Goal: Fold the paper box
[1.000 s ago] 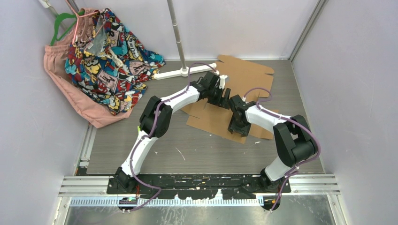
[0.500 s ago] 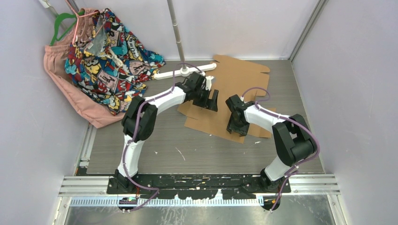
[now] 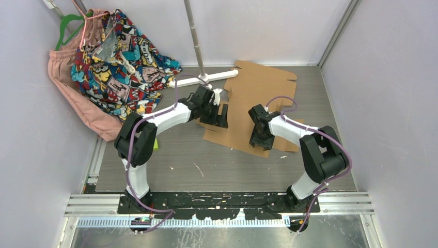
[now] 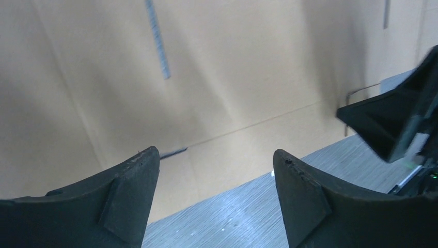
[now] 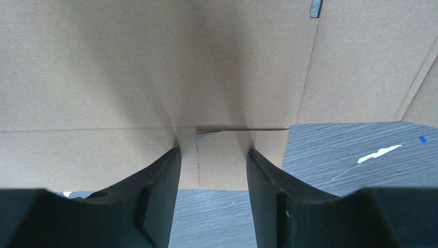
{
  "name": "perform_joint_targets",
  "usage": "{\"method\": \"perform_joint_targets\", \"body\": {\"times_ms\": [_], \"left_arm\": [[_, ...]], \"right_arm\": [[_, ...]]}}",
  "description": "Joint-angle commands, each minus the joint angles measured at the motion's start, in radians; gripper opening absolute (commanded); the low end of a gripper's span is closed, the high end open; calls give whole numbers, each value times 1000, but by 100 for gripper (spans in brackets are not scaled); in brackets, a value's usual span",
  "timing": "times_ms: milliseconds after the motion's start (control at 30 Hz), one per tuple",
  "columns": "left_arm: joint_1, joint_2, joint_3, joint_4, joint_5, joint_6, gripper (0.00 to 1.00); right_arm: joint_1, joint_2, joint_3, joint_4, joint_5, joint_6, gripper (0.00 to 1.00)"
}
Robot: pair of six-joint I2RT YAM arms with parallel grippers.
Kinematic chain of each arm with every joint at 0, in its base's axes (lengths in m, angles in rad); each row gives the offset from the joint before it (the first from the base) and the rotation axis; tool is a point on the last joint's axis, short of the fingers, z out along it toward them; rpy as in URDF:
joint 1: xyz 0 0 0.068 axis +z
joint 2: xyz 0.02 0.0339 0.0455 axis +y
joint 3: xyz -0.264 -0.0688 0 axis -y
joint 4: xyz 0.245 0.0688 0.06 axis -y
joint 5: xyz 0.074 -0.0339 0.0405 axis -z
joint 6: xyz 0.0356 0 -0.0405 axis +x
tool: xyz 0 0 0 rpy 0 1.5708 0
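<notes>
Both pairs stand apart, holding nothing: my left jaws have just widened and drawn back to the left edge of the paper box (image 3: 261, 90), which lies flat at centre-right of the counter (image 3: 206, 160); my right jaws stay over its near edge. I judge folding hardly begun. Open counter lies left and below; a white stand (image 3: 204, 79) crowds the sheet's upper-left corner.

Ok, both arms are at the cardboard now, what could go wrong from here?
1. Neither arm seems to hold the paper box: the left gripper hangs open over its left edge, and the right gripper straddles a near-edge tab with jaws apart. A push may slide the sheet instead of creasing it.
2. The stand's white foot reaches the sheet's far left corner, so a lifted flap may snag there.
</notes>
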Motion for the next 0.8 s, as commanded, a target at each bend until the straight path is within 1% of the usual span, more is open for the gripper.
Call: {"method": "perform_joint_targets", "body": {"times_ms": [0, 167, 233, 333, 400, 433, 767], "left_arm": [[22, -77, -68, 47, -35, -16, 79], [53, -115, -161, 95, -33, -31, 69], [68, -119, -183, 102, -22, -30, 68], [95, -122, -212, 123, 5, -34, 59], [107, -119, -226, 132, 19, -36, 50], [110, -118, -230, 135, 22, -36, 48], [124, -80, -256, 155, 46, -35, 48]], "right_arm": [[12, 80, -38, 176, -100, 21, 54], [13, 80, -41, 182, -108, 22, 54], [13, 79, -41, 181, -109, 22, 54], [13, 78, -41, 182, -110, 22, 54], [14, 78, -41, 182, -111, 22, 54], [16, 77, -41, 181, -110, 24, 54], [16, 74, -47, 186, -109, 25, 54]]}}
